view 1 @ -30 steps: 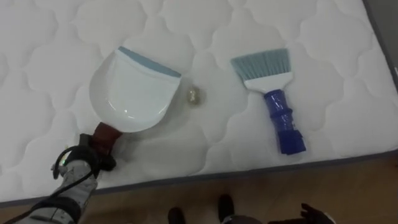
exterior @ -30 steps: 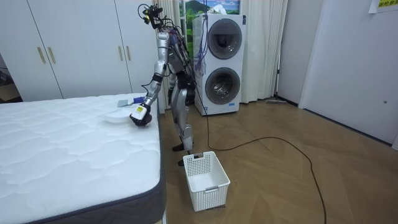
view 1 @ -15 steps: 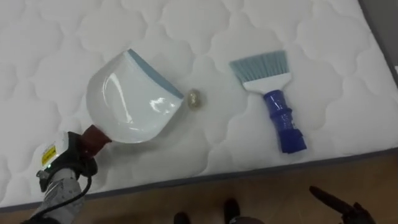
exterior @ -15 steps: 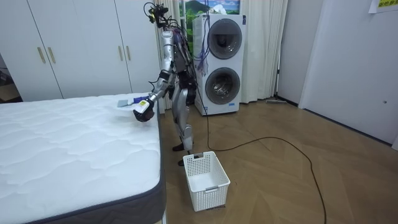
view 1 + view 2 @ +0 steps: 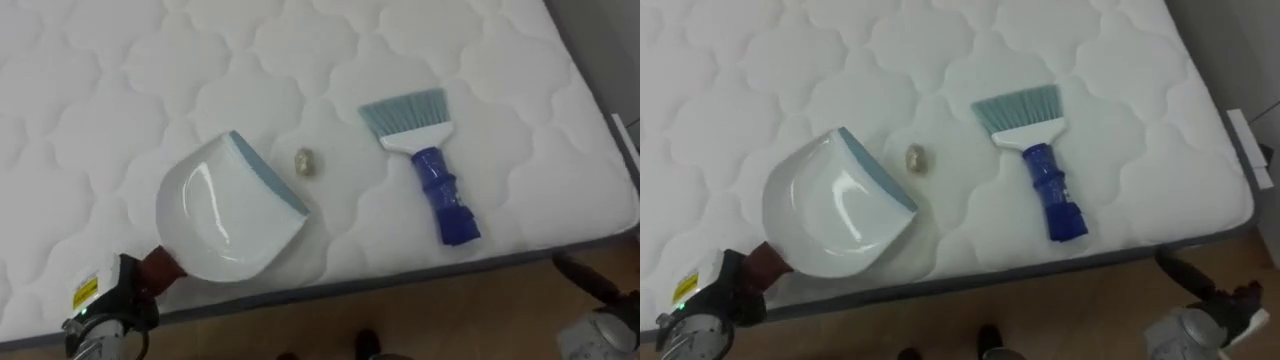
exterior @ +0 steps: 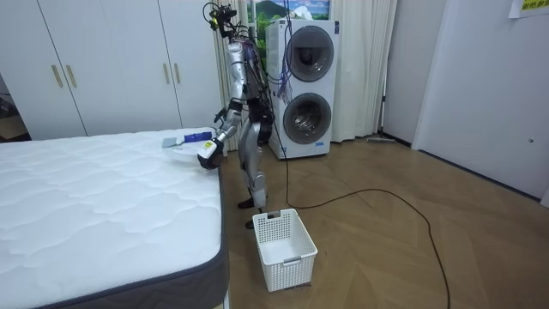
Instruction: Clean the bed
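A white dustpan with a blue lip is held tilted, low over the white mattress near its front edge. My left hand is shut on its reddish handle. The lip faces a small crumpled scrap just to its right. Farther right lies a brush with a blue handle and pale blue bristles that point away from me. My right hand hangs off the bed at the lower right with straight fingers and holds nothing. In the room view I stand upright at the bed's side with the dustpan over its corner.
The mattress edge runs along the front, with wooden floor below it. A white plastic basket stands on the floor beside the bed. Stacked washing machines and wardrobe doors stand behind me.
My left hand has drawn back towards the mattress edge, and the dustpan has turned so that its lip faces the scrap. I have straightened up. The brush and scrap lie as before.
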Available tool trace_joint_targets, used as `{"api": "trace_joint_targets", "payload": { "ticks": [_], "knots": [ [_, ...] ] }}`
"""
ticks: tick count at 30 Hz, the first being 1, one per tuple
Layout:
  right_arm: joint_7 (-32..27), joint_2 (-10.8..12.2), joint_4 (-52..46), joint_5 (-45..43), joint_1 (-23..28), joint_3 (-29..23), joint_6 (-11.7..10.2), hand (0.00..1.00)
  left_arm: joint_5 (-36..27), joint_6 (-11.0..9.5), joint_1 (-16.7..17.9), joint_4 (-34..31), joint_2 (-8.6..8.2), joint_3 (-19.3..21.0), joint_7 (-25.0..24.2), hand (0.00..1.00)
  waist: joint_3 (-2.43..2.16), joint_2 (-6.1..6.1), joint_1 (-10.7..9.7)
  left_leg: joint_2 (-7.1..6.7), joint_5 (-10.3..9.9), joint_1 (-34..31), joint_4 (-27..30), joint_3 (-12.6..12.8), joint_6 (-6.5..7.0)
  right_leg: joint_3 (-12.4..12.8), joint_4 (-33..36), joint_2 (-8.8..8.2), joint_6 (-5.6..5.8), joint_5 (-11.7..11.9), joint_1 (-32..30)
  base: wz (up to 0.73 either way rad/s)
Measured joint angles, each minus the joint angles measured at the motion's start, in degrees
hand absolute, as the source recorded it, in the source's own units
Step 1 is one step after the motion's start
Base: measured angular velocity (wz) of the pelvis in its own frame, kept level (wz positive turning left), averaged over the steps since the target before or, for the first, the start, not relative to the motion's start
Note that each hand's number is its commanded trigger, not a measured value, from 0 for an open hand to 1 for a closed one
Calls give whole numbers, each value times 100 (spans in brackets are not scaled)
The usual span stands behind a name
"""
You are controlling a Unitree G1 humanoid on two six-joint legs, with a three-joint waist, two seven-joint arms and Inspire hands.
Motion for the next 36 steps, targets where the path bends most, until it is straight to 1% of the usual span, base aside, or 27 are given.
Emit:
{"api": "trace_joint_targets", "payload": {
  "ticks": [2,4,5,6,7,8,10,11,14,15,16,17,19,21,22,23,24,25,27,30,33,36],
  "knots": [
    [-241,2,-54,-468,-53,15,-92,0,6,1,-2,-2,1,-36,-55,100,1,2,43,6,0,-1,-1,24,0,10,-1,-4,5,-4,-6,-4],
    [-487,1,-233,-929,-82,10,-111,0,27,0,10,1,1,-49,-101,100,2,3,118,14,-5,-11,-9,78,7,41,12,-18,8,-7,-34,-9],
    [-663,-9,-449,-1218,-99,8,-125,0,79,4,19,3,-2,-49,-113,100,7,-4,172,19,-1,-34,-8,115,14,103,35,-24,11,-9,-89,-15],
    [-793,-12,-654,-1585,-115,12,-218,0,128,5,31,22,-6,-50,-156,100,10,6,183,17,4,-49,-6,109,19,107,27,-25,16,-12,-99,-10],
    [-838,-10,-727,-1732,-119,28,-257,0,137,6,38,30,-6,-50,-182,100,10,6,194,17,3,-47,-6,122,19,103,22,-25,19,-15,-91,0],
    [-905,-15,-790,-2009,-175,100,-345,0,170,13,58,46,-6,-66,-202,100,13,1,189,15,2,-43,-9,120,19,95,21,-28,22,-28,-81,6],
    [-996,-63,-791,-2317,-310,294,-420,0,173,23,70,81,-16,-163,-219,100,20,1,186,15,2,-43,-17,113,20,89,19,-39,29,-37,-81,4],
    [-1001,-83,-791,-2548,-377,435,-443,0,175,15,60,133,-19,-238,-264,100,29,13,195,25,1,-44,-18,106,21,82,13,-46,35,-42,-76,0],
    [-957,-74,-849,-3053,-421,837,-499,0,174,12,60,155,-19,-260,-470,100,53,10,259,37,-10,-49,-17,107,31,81,-10,-41,38,-44,-71,0],
    [-910,-77,-875,-3189,-430,942,-538,0,175,4,30,155,-30,-259,-520,100,85,16,309,40,-14,-52,-18,103,36,70,-58,-40,39,-43,-70,0],
    [-866,-81,-875,-3238,-429,968,-562,0,175,0,8,151,-34,-259,-557,100,98,19,326,41,-15,-59,-22,96,37,63,-71,-41,40,-42,-71,0],
    [-789,-88,-872,-3248,-433,1077,-562,0,167,0,-17,152,-34,-278,-597,100,121,23,371,42,-17,-64,-28,82,38,49,-76,-42,40,-42,-71,0],
    [-662,-95,-852,-3231,-427,1308,-546,0,161,3,-18,167,-34,-309,-610,100,122,23,454,54,-29,-65,-26,82,35,49,-60,-32,39,-42,-62,0],
    [-417,-135,-706,-3244,-452,1611,-551,0,107,-5,-82,175,-33,-312,-706,100,135,41,500,81,-61,-112,51,79,26,28,-62,-26,31,-47,-50,6],
    [-327,-152,-626,-3245,-461,1674,-548,0,66,-6,-118,180,-33,-317,-743,100,141,46,506,84,-63,-134,72,79,27,23,-65,-28,30,-48,-48,18],
    [-171,-170,-442,-3253,-500,1804,-535,0,9,1,-192,180,-30,-316,-787,100,163,61,508,86,-65,-174,98,73,29,-32,-66,-42,29,-49,-56,20],
    [-16,-170,-296,-3324,-530,1852,-473,0,-59,5,-263,184,-29,-317,-842,100,184,79,516,84,-67,-216,116,59,34,-59,-63,-53,29,-50,-80,17],
    [56,-177,-258,-3347,-536,1880,-432,0,-88,5,-295,189,-29,-317,-854,100,194,87,538,84,-68,-236,129,57,35,-73,-60,-58,30,-50,-91,6],
    [268,-186,-239,-3345,-533,2042,-283,0,-324,24,-377,201,-21,-318,-934,100,206,91,598,78,-86,-307,176,61,64,-86,20,-79,36,-69,-186,0],
    [408,-188,-228,-3347,-542,2076,-201,0,-458,59,-509,240,-20,-318,-997,100,210,96,678,73,-93,-388,231,63,75,-84,88,-93,38,-75,-276,0],
    [540,-188,-227,-3357,-543,2082,-173,0,-510,118,-531,249,-12,-316,-997,100,210,96,704,67,-95,-394,252,61,78,-86,137,-104,36,-95,-293,0],
    [612,-188,-135,-3363,-547,2082,-154,0,-512,127,-531,244,-10,-315,-1002,100,210,96,737,68,-95,-407,267,49,78,-99,151,-106,32,-101,-297,0]
  ]
}}
